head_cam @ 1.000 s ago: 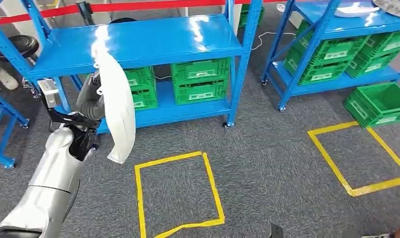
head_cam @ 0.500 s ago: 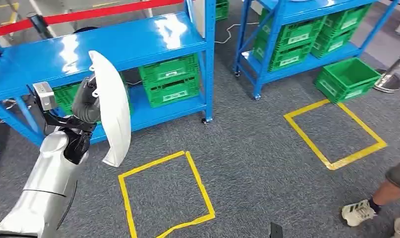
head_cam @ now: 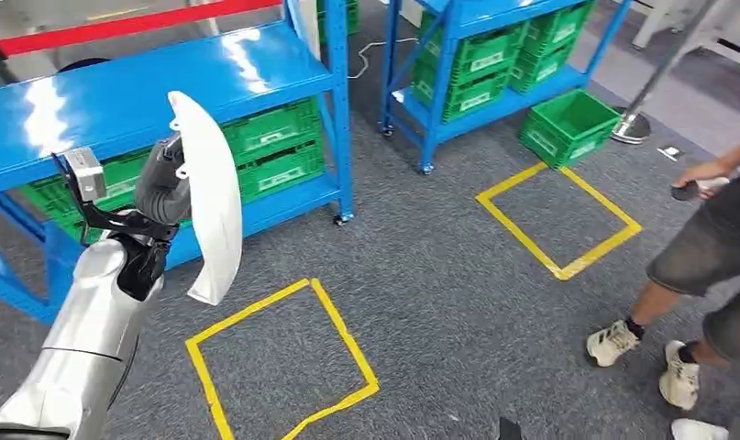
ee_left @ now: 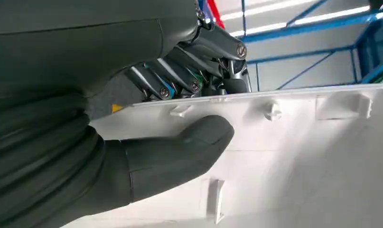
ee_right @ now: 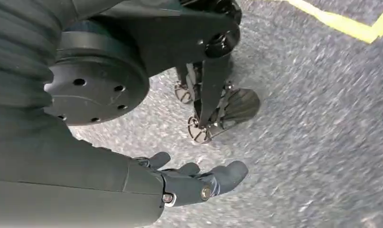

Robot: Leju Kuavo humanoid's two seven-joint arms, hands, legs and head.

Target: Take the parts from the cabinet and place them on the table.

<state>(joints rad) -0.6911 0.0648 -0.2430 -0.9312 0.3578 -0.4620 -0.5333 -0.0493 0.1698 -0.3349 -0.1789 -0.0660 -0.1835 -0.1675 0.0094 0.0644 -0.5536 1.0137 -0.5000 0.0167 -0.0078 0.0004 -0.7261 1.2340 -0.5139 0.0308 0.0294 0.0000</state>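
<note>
Green crates (head_cam: 270, 151) (shelved), yellow floor squares (head_cam: 281, 362), person (head_cam: 705, 266)

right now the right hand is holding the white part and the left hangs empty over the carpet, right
Sides swapped. The left hand grips the white part, as the left wrist view shows; the right hand hangs empty over the carpet.

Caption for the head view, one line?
Left hand holds a curved white part upright above grey carpet, blue shelving behind.
</note>
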